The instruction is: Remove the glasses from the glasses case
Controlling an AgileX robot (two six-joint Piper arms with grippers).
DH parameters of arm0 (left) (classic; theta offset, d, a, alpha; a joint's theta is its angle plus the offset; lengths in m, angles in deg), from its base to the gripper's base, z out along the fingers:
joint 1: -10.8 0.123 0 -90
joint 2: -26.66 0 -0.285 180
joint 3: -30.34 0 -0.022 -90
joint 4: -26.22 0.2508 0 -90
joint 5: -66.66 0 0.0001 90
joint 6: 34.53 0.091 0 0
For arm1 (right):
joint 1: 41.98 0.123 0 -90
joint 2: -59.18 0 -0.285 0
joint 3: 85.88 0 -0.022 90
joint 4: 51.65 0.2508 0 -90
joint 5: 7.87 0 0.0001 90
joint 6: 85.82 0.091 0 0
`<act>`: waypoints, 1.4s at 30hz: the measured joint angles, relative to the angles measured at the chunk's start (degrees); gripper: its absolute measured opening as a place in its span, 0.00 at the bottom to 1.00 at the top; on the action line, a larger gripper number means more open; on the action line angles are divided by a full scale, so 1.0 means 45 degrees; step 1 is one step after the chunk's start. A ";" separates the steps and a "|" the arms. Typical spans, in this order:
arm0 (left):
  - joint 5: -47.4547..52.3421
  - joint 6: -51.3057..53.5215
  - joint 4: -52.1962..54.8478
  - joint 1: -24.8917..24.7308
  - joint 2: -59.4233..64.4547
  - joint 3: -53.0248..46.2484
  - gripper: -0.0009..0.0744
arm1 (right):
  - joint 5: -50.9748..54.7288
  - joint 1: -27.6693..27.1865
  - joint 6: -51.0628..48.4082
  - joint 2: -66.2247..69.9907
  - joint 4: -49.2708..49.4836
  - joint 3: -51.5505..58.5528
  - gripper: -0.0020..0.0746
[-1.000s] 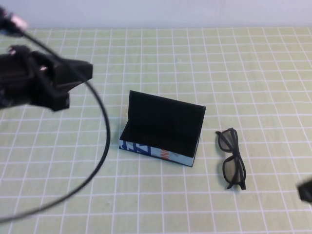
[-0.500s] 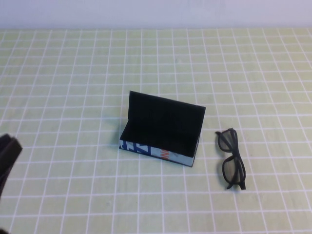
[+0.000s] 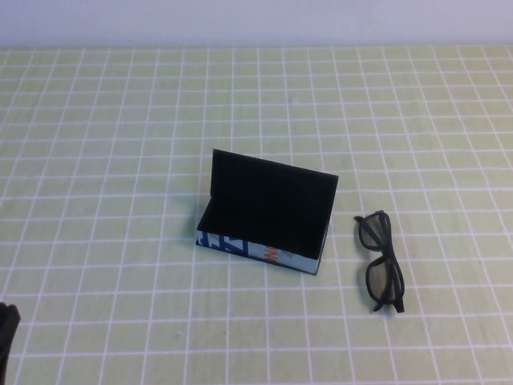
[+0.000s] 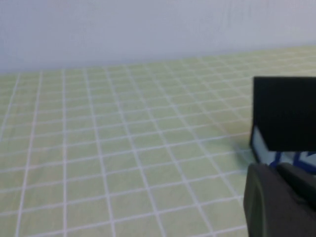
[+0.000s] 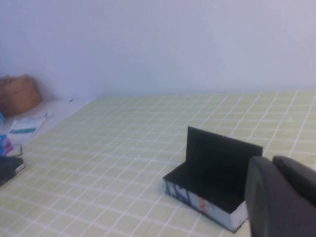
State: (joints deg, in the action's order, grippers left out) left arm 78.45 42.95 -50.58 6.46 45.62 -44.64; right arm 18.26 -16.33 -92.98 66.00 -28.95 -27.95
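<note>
Glasses (image 3: 381, 261) out of case, flat on green checked mat (image 3: 120, 160), folded, just right of glasses case (image 3: 267, 213), not touching. Case lid up, black lining bare. Left gripper (image 4: 279, 202) low at near-left mat corner, well apart from case; finger state can't tell. Right gripper (image 5: 281, 197) off to right, seen only in its wrist view; finger state can't tell.

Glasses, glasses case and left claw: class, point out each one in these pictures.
glasses (image 3: 380, 261): high view, on the bridge between the dark lenses.
glasses case (image 3: 255, 250): high view, on its printed blue front side.
left claw (image 4: 279, 202): left wrist view, on its dark body, near the case.
</note>
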 joint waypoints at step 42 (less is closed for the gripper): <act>-0.1861 0.0104 -0.0378 0.0000 0.0000 -0.0810 0.01 | -0.2921 -0.5060 -0.0165 0.0000 -0.2303 0.4632 0.00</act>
State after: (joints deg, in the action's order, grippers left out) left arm 70.08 43.42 -52.28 6.46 45.62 -48.29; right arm 5.11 -39.10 -93.73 66.00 -39.31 -7.10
